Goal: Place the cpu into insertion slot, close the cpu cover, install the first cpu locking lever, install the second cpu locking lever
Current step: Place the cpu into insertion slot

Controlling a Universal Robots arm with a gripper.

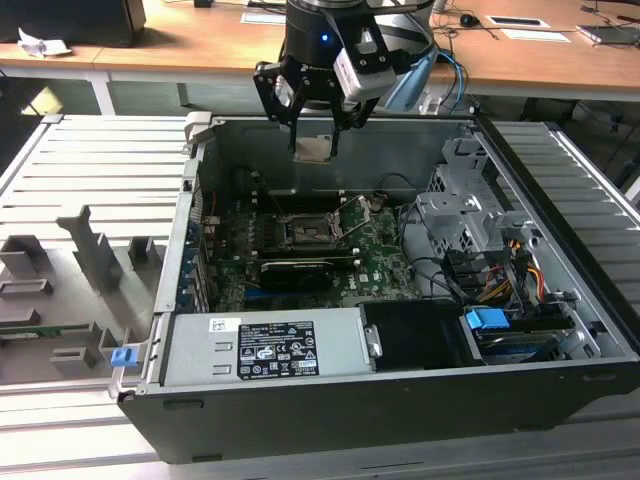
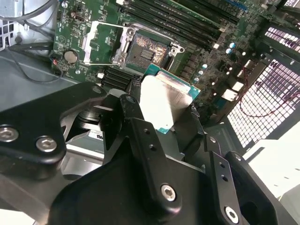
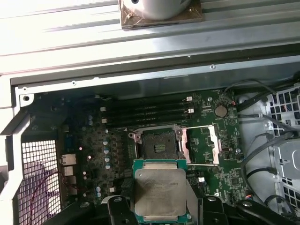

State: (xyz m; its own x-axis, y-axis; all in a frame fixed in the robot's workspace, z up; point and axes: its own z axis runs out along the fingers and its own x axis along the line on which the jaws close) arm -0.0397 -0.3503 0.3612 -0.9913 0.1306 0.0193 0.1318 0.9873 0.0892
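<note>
Above the open case [image 1: 330, 430], gripper [image 1: 316, 132] is clamped on cpu [image 1: 316, 150], fingers [image 3: 116, 208] on two opposite edges. Cpu hangs high over the board [image 1: 385, 265], well apart from it, metal face toward the first wrist view. Slot [image 3: 159, 145] is uncovered, with its dark centre exposed. Cover [image 3: 202, 145] is swung open, hinged at one side of slot. First wrist view: cpu sits just short of slot in line of sight.

Robotics lab: open PC case [image 1: 400, 420] on ribbed metal bench [image 1: 90, 160], desks [image 1: 200, 40] behind.
</note>
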